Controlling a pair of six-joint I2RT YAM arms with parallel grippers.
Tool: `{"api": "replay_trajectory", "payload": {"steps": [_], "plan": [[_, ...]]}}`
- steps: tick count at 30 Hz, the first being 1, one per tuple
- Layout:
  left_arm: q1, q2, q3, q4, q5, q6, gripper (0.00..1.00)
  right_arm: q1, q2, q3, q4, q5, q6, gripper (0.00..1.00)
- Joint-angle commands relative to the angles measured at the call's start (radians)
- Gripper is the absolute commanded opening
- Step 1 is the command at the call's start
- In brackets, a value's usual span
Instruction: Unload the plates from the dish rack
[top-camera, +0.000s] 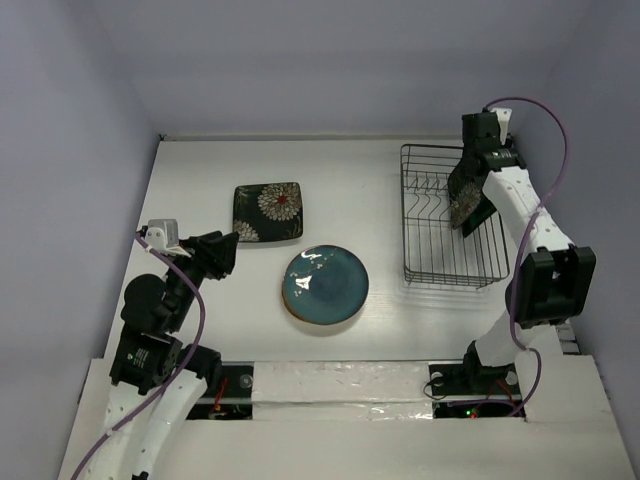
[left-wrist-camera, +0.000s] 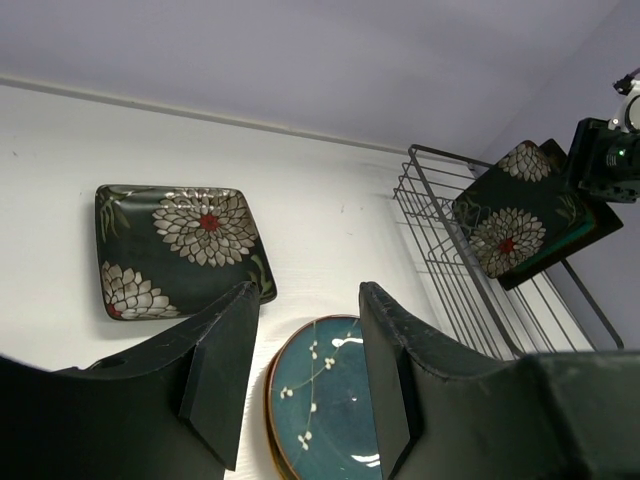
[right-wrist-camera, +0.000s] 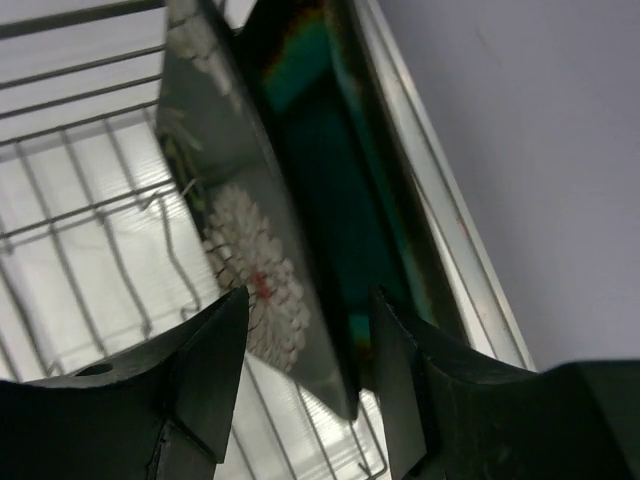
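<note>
My right claw (right-wrist-camera: 310, 300) stands open astride the edge of a flowered black plate (right-wrist-camera: 250, 260), not pinching it (rack wire shows between finger and plate). A square teal plate (right-wrist-camera: 340, 190) leans close behind it, crowding one finger. Both stand in the dish rack (top-camera: 455, 283), upper right. My left claw (left-wrist-camera: 310, 300) gapes empty over the tabletop (top-camera: 190, 180), near a round teal plate (top-camera: 325, 285) and a second flowered plate (top-camera: 268, 212).
</note>
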Motion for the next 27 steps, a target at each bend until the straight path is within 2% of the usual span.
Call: {"api": "replay_trajectory", "payload": {"steps": [1, 5, 6, 9, 15, 17, 18, 19, 21, 24, 27], "plan": [[-0.005, 0.003, -0.004, 0.044, 0.003, 0.007, 0.41, -0.039, 0.011, 0.084, -0.007, 0.022, -0.021, 0.55], [-0.005, 0.005, -0.004, 0.046, 0.003, 0.007, 0.42, -0.048, 0.066, 0.106, -0.010, 0.016, -0.035, 0.48], [-0.005, 0.003, -0.004, 0.044, 0.002, 0.007, 0.42, -0.048, 0.089, 0.125, -0.011, 0.016, -0.037, 0.41], [-0.005, 0.002, -0.002, 0.044, -0.001, 0.007, 0.42, -0.048, 0.112, 0.152, -0.025, 0.024, -0.046, 0.30], [-0.005, 0.006, -0.002, 0.044, -0.001, 0.009, 0.43, -0.048, 0.100, 0.146, -0.014, -0.004, -0.069, 0.13], [-0.005, 0.005, -0.002, 0.044, -0.003, 0.007, 0.43, -0.048, 0.102, 0.137, -0.007, -0.008, -0.075, 0.18], [-0.005, 0.005, -0.002, 0.043, -0.005, 0.009, 0.43, -0.048, 0.112, 0.142, -0.014, -0.011, -0.073, 0.28], [-0.005, 0.005, -0.002, 0.043, -0.005, 0.009, 0.43, -0.048, 0.112, 0.142, -0.014, -0.011, -0.073, 0.32], [-0.005, 0.005, -0.002, 0.043, -0.006, 0.007, 0.43, -0.048, 0.125, 0.140, -0.016, -0.018, -0.073, 0.34], [-0.005, 0.008, -0.002, 0.044, -0.006, 0.007, 0.43, -0.048, 0.128, 0.136, -0.011, -0.022, -0.073, 0.32], [-0.005, 0.011, -0.002, 0.044, -0.005, 0.009, 0.43, -0.048, 0.108, 0.142, -0.010, -0.011, -0.078, 0.17]]}}
